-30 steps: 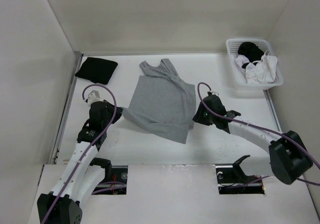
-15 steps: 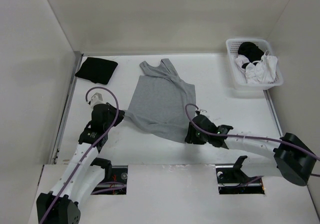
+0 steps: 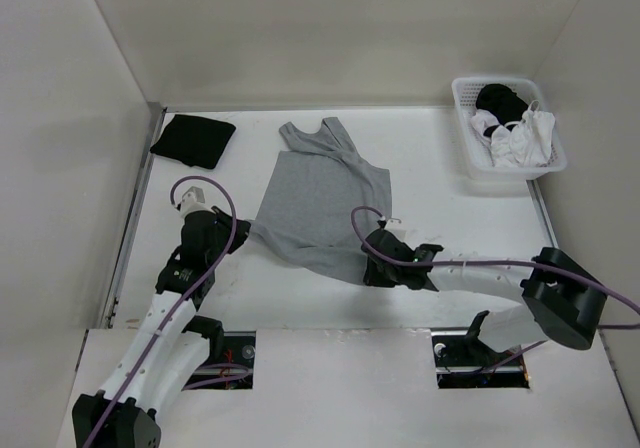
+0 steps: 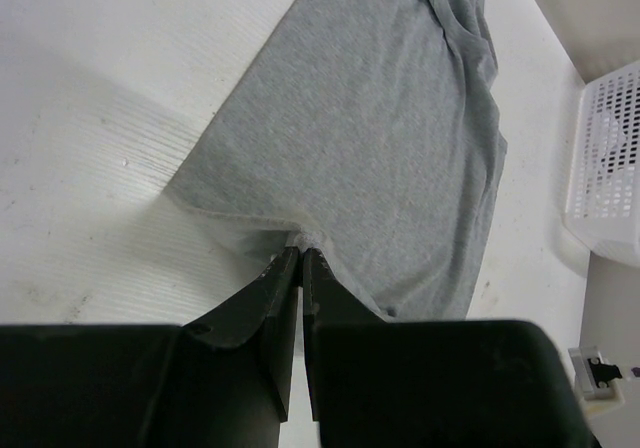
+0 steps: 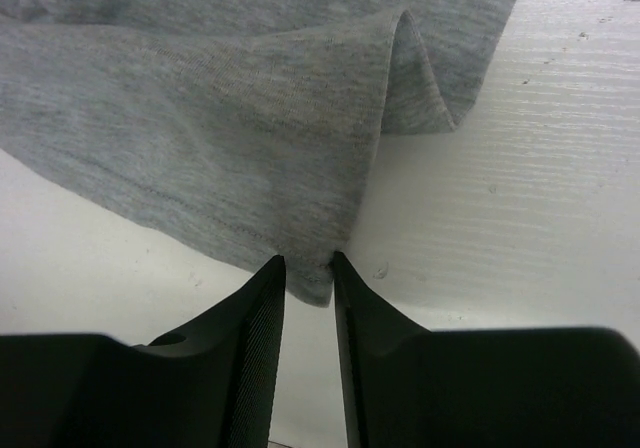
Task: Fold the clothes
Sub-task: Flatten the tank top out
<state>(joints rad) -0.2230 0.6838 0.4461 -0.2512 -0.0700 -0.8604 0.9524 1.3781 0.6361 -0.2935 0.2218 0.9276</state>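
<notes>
The clothes [image 3: 320,203], a light grey tank top, lie spread on the white table with the straps at the far end. My left gripper [image 3: 240,230] is shut on the near left hem corner, where the fabric bunches into a small peak at its tips [image 4: 300,250]. The grey cloth [image 4: 380,138] stretches away from it. My right gripper [image 3: 365,273] sits at the near right hem corner. In the right wrist view its jaws [image 5: 308,260] stand a little apart, with the corner of the cloth [image 5: 220,118] between them. A small fold rises just beyond.
A folded black garment [image 3: 192,138] lies at the far left by the wall. A white basket [image 3: 505,178] with black and white clothing stands at the far right, and it also shows at the edge of the left wrist view [image 4: 605,168]. Walls close in the table on three sides.
My right arm has swung down and left from the top's right edge to its near right hem corner, and its jaws have narrowed around that corner. The left gripper has kept its hold.
</notes>
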